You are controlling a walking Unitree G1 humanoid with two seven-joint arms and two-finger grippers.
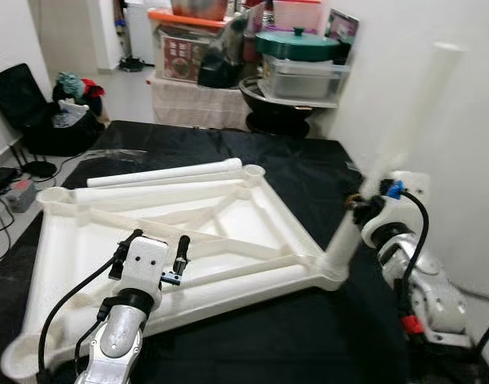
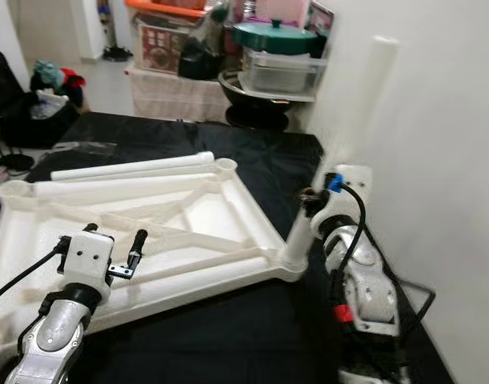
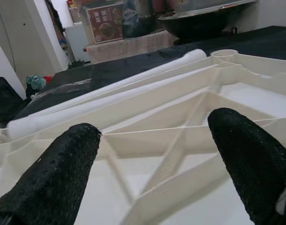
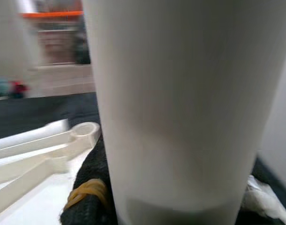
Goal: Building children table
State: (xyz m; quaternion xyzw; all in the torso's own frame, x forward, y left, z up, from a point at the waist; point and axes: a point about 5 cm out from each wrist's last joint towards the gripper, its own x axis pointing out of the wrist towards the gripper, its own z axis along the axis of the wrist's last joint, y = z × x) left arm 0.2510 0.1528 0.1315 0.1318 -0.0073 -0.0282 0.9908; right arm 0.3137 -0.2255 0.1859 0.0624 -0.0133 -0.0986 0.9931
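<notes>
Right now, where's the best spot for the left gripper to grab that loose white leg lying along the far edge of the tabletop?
Probably mid-length on the loose leg, coming down from above with the left gripper: it lies flat beside the upturned tabletop, its round shaft exposed on top.

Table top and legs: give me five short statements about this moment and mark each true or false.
1. The white table top lies upside down on the black mat. True.
2. The right hand grips a white leg standing in a corner socket. True.
3. The left hand holds a leg. False: it is open above the table top's ribs.
4. Another leg lies on the mat along the table top's far edge. True.
5. All four corner sockets hold legs. False: the far socket is empty.
</notes>
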